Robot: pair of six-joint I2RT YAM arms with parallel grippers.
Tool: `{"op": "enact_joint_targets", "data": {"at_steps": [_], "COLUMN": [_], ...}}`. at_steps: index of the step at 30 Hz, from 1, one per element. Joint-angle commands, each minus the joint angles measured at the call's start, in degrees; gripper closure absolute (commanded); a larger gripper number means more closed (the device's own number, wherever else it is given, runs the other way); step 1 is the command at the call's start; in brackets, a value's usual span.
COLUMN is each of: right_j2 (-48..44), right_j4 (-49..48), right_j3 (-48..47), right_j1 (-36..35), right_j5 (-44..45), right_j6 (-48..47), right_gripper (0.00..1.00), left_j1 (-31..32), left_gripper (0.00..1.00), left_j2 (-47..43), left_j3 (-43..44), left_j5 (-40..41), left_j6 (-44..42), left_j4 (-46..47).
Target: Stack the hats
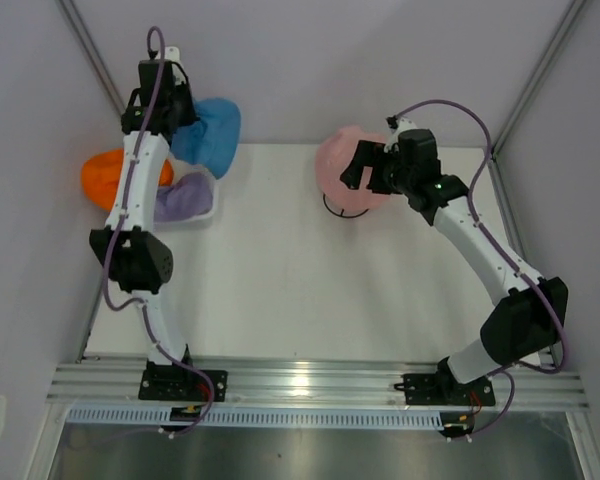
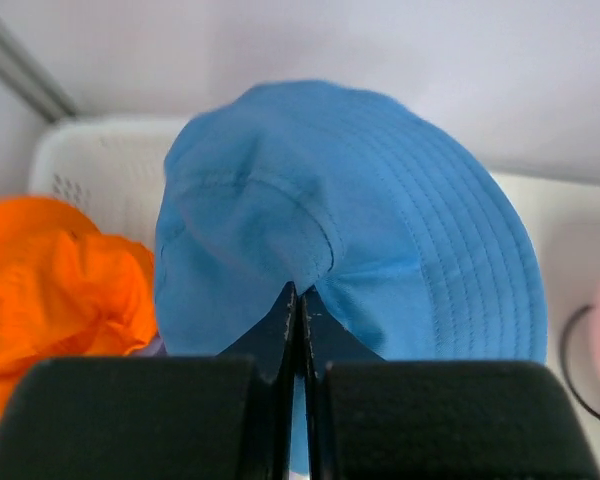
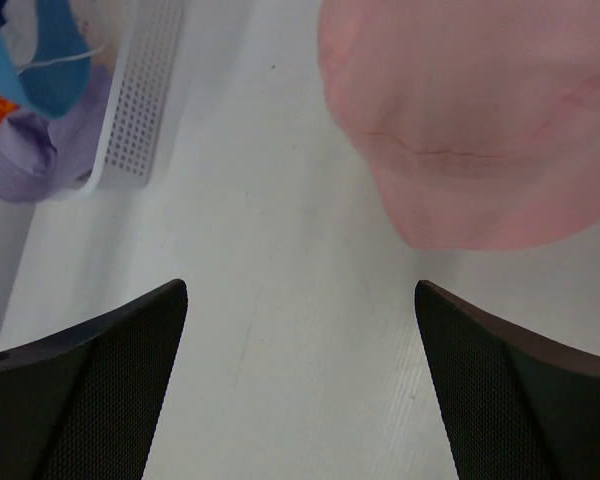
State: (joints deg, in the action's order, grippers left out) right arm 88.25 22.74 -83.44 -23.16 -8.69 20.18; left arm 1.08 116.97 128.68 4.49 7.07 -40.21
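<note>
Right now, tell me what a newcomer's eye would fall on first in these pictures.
The bright blue hat at the far left, with the left arm's jaws pinched shut on its fabric. Next, the pink hat perched on a black wire stand at the far middle, the right arm's jaws wide open beside it. Then the orange hat and lavender hat heaped at the white basket on the left edge.

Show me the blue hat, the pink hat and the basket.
blue hat (image 2: pixel 385 225), left wrist view, on the stitched brim
pink hat (image 3: pixel 470 100), right wrist view, mid-fabric above the seam
basket (image 3: pixel 145 90), right wrist view, on its mesh wall
</note>
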Motion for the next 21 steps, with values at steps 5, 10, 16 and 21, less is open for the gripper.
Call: {"op": "enact_joint_targets", "data": {"at_steps": [5, 10, 16, 21], "right_j2": [-13.5, -20.1, -23.1, -24.1], "right_j4": [-11.7, -7.4, -2.7, -5.9], "right_j3": [7.8, 9.9, 10.8, 16.5], "right_j1": [16.8, 22.5, 31.8, 37.4], "right_j5": [-9.9, -6.8, -7.0, -10.7], "right_j6": [12.3, 6.7, 4.3, 6.3], "right_gripper": [0.0, 0.0, 0.0, 0.0], "left_j1": [12.9, 21.7, 31.7, 39.4], "left_gripper": [0.99, 0.99, 0.99, 0.99], "left_j2": [-16.6, -17.0, -11.0, -4.0], "left_j3": [3.0, 3.7, 9.3, 12.2], "left_j5": [1.6, 2.6, 8.7, 19.0], "left_j6": [-9.7, -13.3, -19.4, -28.3], "left_j4": [-0.6, -0.1, 1.0, 7.4]}}
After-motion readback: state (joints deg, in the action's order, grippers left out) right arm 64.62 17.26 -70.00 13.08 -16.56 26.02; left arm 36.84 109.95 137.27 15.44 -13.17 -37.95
